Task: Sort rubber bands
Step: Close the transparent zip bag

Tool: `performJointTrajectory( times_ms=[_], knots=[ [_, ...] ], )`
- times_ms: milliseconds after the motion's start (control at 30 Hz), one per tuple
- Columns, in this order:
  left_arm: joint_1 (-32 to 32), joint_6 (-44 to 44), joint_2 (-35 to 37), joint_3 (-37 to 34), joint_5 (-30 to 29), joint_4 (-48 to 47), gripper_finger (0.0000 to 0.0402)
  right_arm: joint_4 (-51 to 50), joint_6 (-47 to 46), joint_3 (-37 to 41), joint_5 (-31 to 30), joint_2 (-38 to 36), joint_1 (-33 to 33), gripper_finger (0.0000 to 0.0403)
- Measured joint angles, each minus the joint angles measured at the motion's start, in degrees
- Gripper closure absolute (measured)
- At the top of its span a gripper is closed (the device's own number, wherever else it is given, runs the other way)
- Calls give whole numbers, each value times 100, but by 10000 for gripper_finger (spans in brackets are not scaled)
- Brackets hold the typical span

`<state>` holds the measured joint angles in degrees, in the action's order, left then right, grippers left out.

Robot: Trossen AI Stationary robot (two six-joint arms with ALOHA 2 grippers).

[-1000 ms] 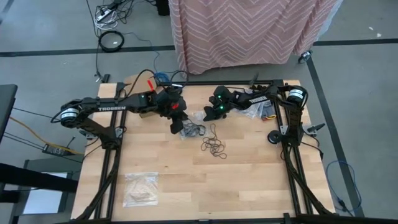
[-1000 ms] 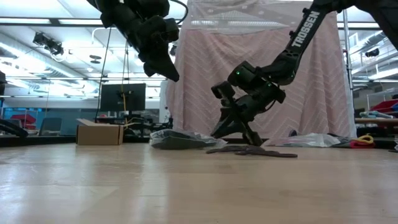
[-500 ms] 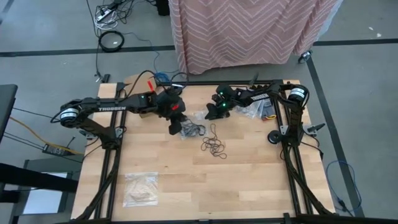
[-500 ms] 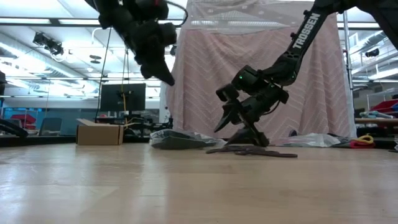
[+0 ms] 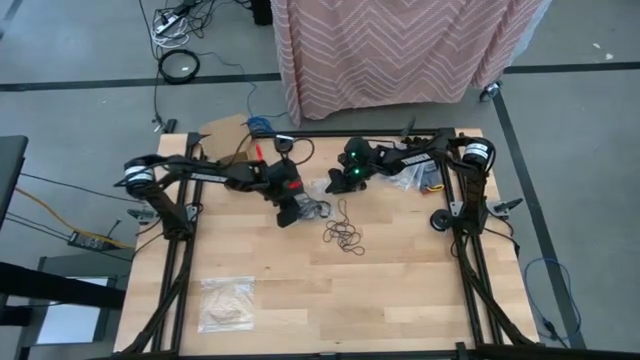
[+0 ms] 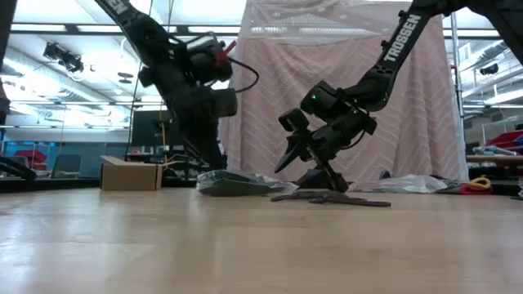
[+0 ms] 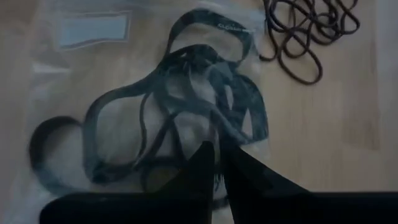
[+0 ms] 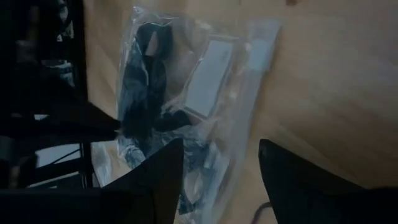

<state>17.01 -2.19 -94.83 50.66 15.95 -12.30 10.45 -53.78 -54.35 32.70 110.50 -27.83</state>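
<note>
A clear plastic bag (image 5: 313, 208) holding large black rubber bands (image 7: 180, 93) lies flat on the wooden table near its far middle. My left gripper (image 5: 297, 213) has come down on it, its fingers (image 7: 205, 165) all but shut. A loose pile of thin dark rubber bands (image 5: 346, 236) lies on the bare wood just nearer; it also shows in the left wrist view (image 7: 311, 31). My right gripper (image 5: 333, 187) hovers at the bag's far right, open, with its fingers (image 8: 158, 180) spread and the bag (image 8: 199, 93) beyond them. My left gripper comes at the bag slanting down from the table's left. Its nearly shut fingertips (image 7: 233, 155) stand over the black bands inside the bag, about at the bag's middle. Whether they press the plastic, pinch it or stop just short, I cannot tell.
A second clear bag (image 5: 225, 303) with tan bands lies at the table's near left. More crinkly bags and small items (image 5: 412, 178) sit at the far right by the right arm. A pink cloth (image 5: 400, 50) hangs beyond the far edge.
My left gripper has dropped from well above the table down onto the bag of black bands, tipping more steeply downward. My right gripper has stayed in place and spread its fingers apart. The bag and the loose pile lie where they were.
</note>
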Motion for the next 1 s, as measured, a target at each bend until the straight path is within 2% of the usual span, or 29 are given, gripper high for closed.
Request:
performJointTrajectory(
  times_ms=[200,367,467,633,833,1000],
  knots=[
    [-17,-341,-393,5,287,572,365,99,-17,0,-304,0,100,223],
    [-17,-428,-466,8,323,662,365,366,-13,2,-392,4,134,245],
    [-17,-425,-466,8,321,700,365,589,52,2,-303,4,163,284],
    [-17,-429,-466,8,318,877,365,749,399,2,-122,4,297,389],
    [-17,-538,-466,8,316,933,365,705,623,2,-145,4,437,401],
    [-17,-558,-466,8,312,931,365,931,745,2,-35,4,454,385]
  ],
)
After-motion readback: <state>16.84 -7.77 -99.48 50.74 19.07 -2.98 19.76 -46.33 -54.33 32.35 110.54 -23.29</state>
